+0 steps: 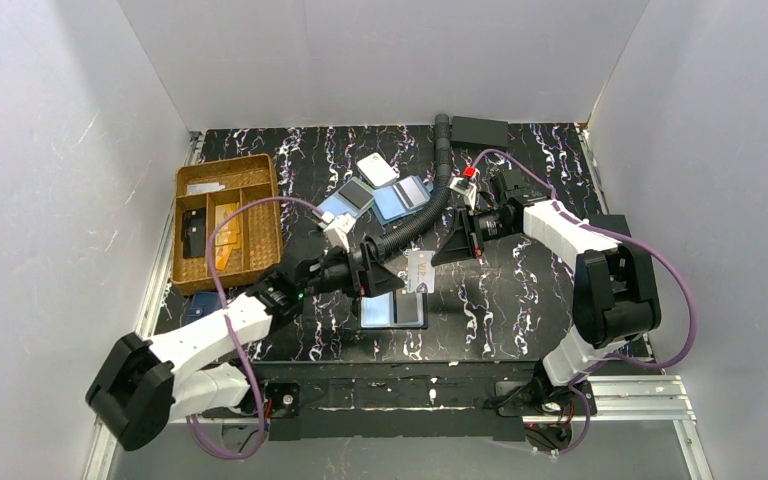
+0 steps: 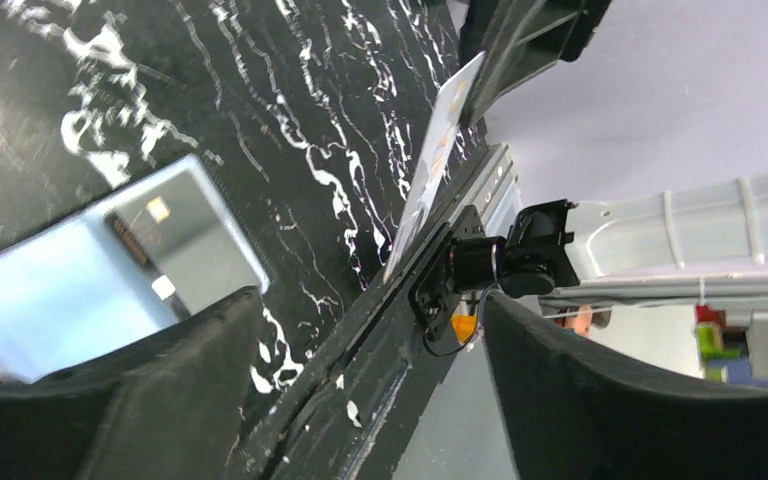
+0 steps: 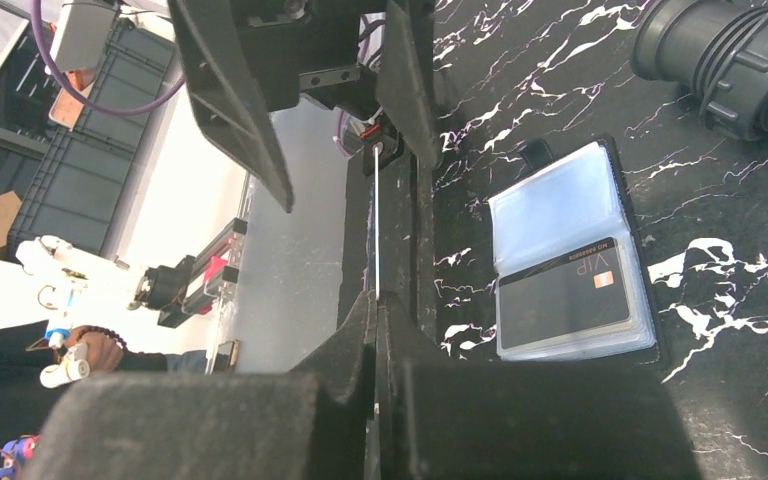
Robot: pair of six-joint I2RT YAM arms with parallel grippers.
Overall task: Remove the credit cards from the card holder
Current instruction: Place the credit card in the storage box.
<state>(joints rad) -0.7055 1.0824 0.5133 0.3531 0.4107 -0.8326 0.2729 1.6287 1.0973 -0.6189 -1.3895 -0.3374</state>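
Left pincer [image 2: 370,300] is spread wide, nothing gripped; right pincer [image 3: 377,305] is clamped shut. Card holder [image 3: 565,260] is laid open just beside the left pincer. One pale credit card [image 2: 440,140] is pinched on edge by the right pincer.

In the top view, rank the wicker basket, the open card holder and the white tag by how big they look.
Largest to smallest:
wicker basket
card holder
white tag

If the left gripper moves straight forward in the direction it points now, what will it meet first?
Probably the pale card held on edge by the right gripper, straight ahead of the left gripper; depth is unclear.
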